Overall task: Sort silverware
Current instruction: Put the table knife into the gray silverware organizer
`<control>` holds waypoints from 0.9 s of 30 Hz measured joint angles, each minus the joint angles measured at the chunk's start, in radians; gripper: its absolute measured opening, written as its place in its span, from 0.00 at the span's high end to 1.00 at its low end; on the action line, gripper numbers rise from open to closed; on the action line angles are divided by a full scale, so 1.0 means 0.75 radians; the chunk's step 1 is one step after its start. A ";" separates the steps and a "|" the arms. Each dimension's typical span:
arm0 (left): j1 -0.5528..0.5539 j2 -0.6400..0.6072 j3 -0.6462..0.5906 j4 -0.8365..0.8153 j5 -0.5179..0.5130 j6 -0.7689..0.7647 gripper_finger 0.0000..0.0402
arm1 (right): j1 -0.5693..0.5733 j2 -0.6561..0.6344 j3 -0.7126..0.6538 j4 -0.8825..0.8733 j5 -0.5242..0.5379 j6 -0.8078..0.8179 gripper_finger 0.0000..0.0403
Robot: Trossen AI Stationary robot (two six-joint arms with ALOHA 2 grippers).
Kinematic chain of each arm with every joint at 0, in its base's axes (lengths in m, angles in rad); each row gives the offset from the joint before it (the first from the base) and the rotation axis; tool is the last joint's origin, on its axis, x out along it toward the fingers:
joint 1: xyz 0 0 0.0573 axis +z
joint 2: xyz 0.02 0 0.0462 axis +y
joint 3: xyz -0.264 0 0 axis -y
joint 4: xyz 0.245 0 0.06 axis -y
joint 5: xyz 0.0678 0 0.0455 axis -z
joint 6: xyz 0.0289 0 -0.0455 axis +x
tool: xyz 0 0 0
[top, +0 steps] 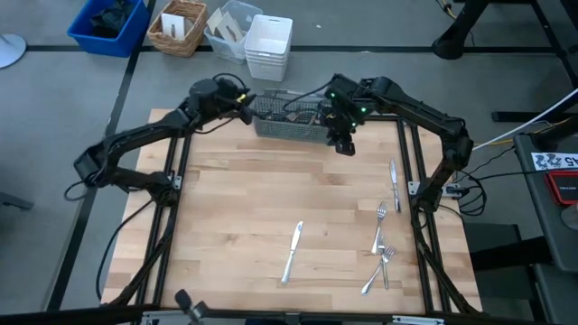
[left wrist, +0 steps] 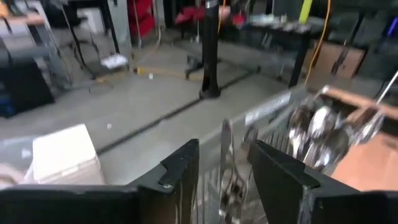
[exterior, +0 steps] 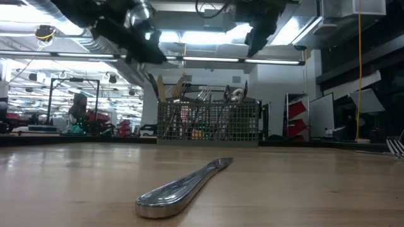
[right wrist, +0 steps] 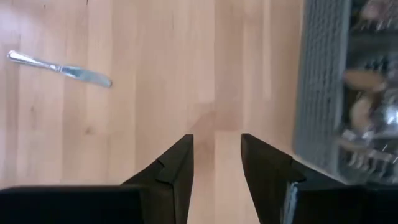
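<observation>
Several loose pieces: slim shiny silver-metal silverware lies on my pale wooden slatted table [top: 235, 208]; one table knife [top: 292, 252] sits alone near the front middle, its long axis running front to back with a slight tilt.
Right-side pieces: another knife [top: 395, 183] lies lengthwise front to back near the right edge; below it forks [top: 380, 244] overlap in a loose cluster, and I cannot tell each one's direction.
Caddy: the grey wire-mesh rectangular caddy [top: 287, 117] stands at the table's far edge, holding upright spoons [left wrist: 320, 134] and other pieces.
My left gripper [left wrist: 225, 171]: over the caddy's left end, fingers apart, a thin upright piece showing between them, not clamped.
My right gripper [right wrist: 216, 155]: above bare wood just beside the caddy's right end, fingers apart, holding nothing.
Hard to make out: the caddy's compartments and contents are blurred.
</observation>
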 joint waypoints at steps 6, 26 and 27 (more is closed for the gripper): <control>-0.051 -0.137 0.000 -0.074 -0.001 -0.013 0.67 | 0.000 -0.045 -0.055 -0.069 -0.001 0.064 0.66; -0.674 0.030 0.000 -0.108 0.214 -0.080 0.67 | 0.000 -1.262 -1.487 0.717 -0.163 0.991 0.66; -0.705 0.051 0.000 -0.091 0.214 -0.060 0.67 | 0.000 -1.281 -1.521 0.737 -0.188 1.038 0.66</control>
